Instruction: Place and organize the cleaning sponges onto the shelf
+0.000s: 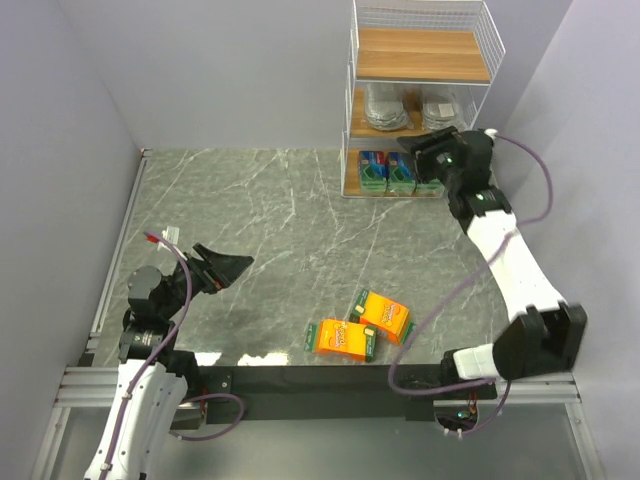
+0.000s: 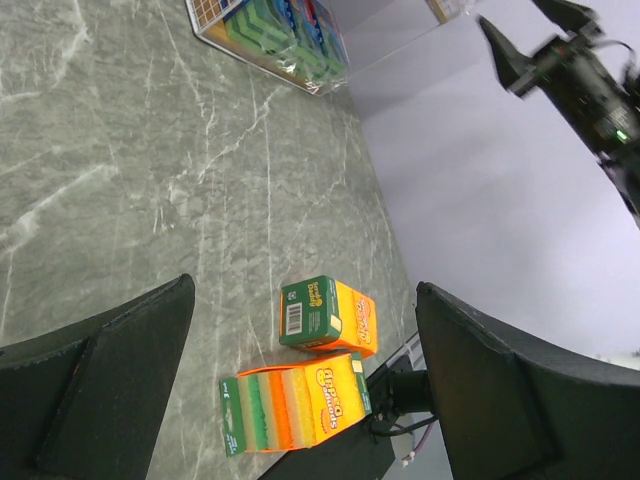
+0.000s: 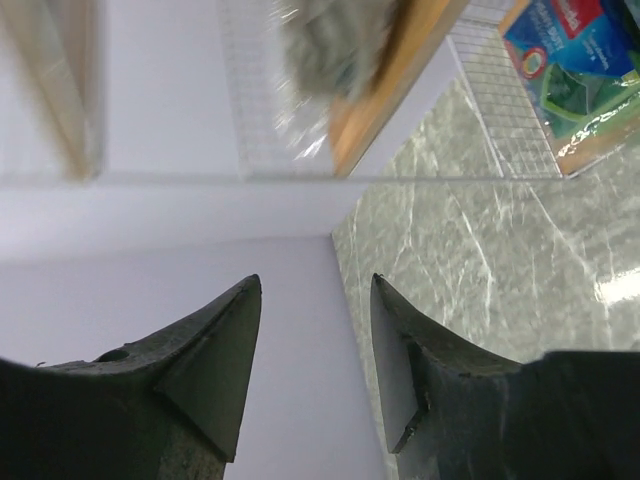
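Observation:
The shelf (image 1: 420, 55) stands at the far right of the table, its top board bare. Two silvery grey sponge packs (image 1: 385, 105) (image 1: 440, 108) lie on its middle tier, and blue-and-green packs (image 1: 373, 170) (image 1: 401, 172) sit on the bottom tier. Two orange packs (image 1: 383, 313) (image 1: 343, 339) lie on the table near the front edge. My right gripper (image 1: 425, 150) hovers open and empty at the shelf's lower front right. In the right wrist view, the right gripper (image 3: 315, 280) has a blurred silvery pack (image 3: 340, 40) above it. My left gripper (image 1: 225, 265) is wide open at the near left, pointing towards the orange packs (image 2: 327, 315) (image 2: 295, 403).
Grey walls close in the table on the left, back and right. A black rail (image 1: 300, 380) runs along the front edge just in front of the orange packs. The right arm (image 1: 510, 260) stretches along the right side up to the shelf.

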Motion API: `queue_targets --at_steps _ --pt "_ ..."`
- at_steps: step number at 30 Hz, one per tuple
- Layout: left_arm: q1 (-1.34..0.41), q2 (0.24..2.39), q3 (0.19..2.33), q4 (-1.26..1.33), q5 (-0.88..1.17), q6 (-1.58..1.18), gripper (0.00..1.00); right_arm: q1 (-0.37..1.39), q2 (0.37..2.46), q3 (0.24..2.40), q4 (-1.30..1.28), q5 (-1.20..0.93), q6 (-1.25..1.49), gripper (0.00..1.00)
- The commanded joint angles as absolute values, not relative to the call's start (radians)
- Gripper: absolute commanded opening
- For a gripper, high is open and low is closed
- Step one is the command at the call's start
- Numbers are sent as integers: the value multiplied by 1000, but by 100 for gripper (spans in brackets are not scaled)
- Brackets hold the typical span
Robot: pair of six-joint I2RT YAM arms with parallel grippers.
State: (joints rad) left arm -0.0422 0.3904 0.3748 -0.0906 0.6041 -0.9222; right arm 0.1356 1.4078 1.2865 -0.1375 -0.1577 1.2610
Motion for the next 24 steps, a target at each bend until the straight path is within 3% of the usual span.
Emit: queue_targets --at_steps 1,5,12,18,24 --pt "-44 397 388 -43 607 -925 99 144 1257 1233 -162 -138 1129 56" --pt "-44 403 370 -8 612 -937 99 167 1172 1122 -372 -83 944 56" --pt "-44 486 344 110 644 -968 100 232 877 723 -532 -17 865 56" --pt "-46 532 354 139 640 -965 99 259 681 655 -754 -2 873 54" --pt "-48 566 322 232 657 -1015 100 261 652 643 -880 -18 864 53"
